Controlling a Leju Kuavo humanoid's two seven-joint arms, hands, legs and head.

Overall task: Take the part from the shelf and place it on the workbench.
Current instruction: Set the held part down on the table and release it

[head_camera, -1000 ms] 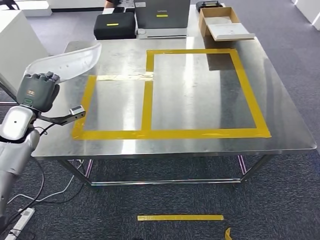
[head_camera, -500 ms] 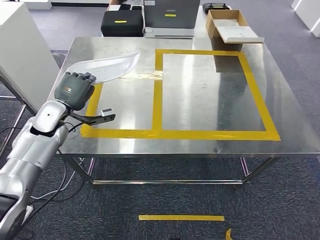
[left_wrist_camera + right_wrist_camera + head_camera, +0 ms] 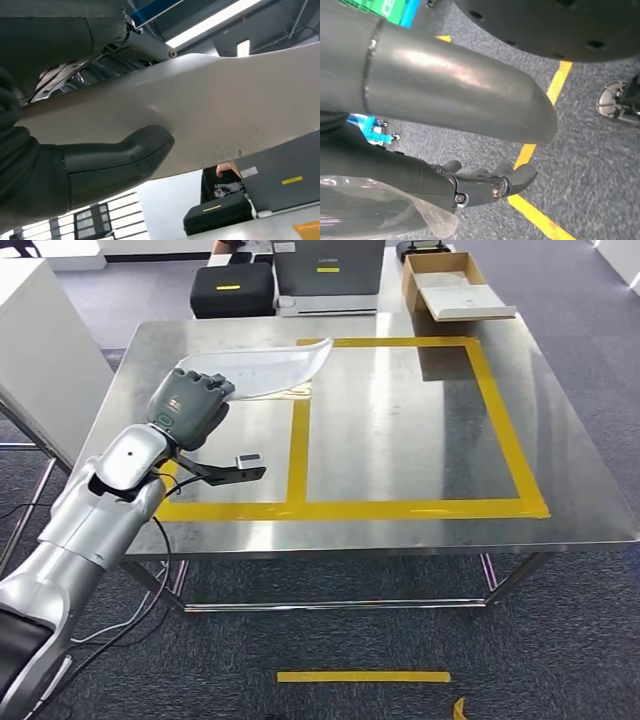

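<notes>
Part [image 3: 256,368], pale, unlabelled, gripped by left hand [image 3: 189,405]; right hand [image 3: 486,185] seemingly hangs empty, fingers apart.

1. The part [image 3: 253,370] sits in the left hand [image 3: 189,405], above the worktop [image 3: 377,430] at its left rear.
2. A case, a laptop and a box [image 3: 451,285] line the worktop's rear edge.

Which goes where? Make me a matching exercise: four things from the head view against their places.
1. white part
2. black case
3. cardboard box
4. loose yellow tape strip

A. on the floor, in front of the table
B. at the table's far right corner
C. held in the left hand, above the table
D. beyond the table's far edge, to the left

Pairs: 1-C, 2-D, 3-B, 4-A.
</notes>
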